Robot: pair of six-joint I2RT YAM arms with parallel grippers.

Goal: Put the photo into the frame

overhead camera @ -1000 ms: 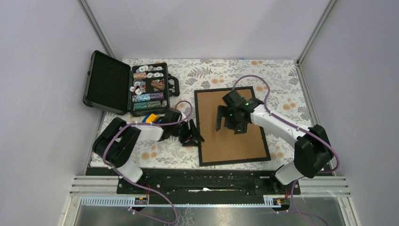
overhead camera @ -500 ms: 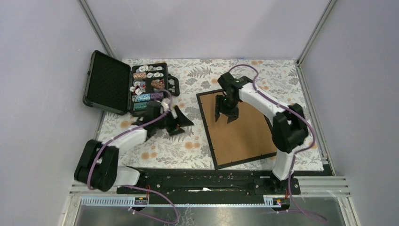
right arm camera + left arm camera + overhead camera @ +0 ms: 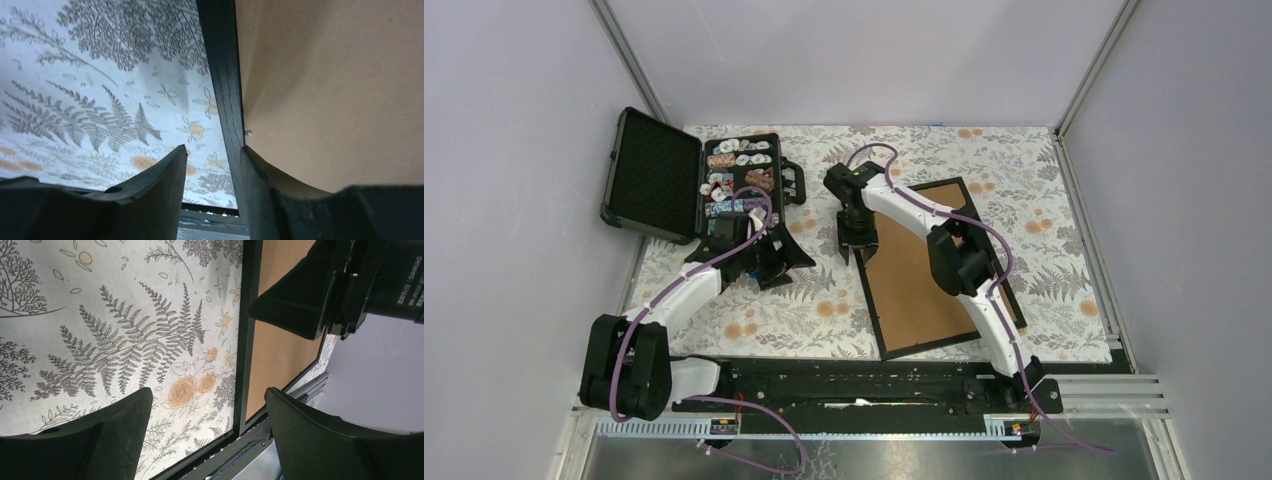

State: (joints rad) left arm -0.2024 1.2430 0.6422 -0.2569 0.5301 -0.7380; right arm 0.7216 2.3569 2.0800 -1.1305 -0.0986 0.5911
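Now | frame [image 3: 914,290] back up, front hidden | right hand [image 3: 856,243] at its edge

Both arms stretched forward, left fingers [image 3: 100,435] spread wide, right fingers [image 3: 150,190] pointing down, only narrowly parted.

frame [image 3: 914,290] flat on tabletop [image 3: 1044,230], right of centre | case [image 3: 649,175] at far left | left jaws between them | right jaws over frame's left edge

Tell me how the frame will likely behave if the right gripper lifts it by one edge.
The frame probably stays stiff: black moulding around a flat brown board. Being large, it would likely tilt or swing in the right gripper. Pushed, it may slide on the cloth.
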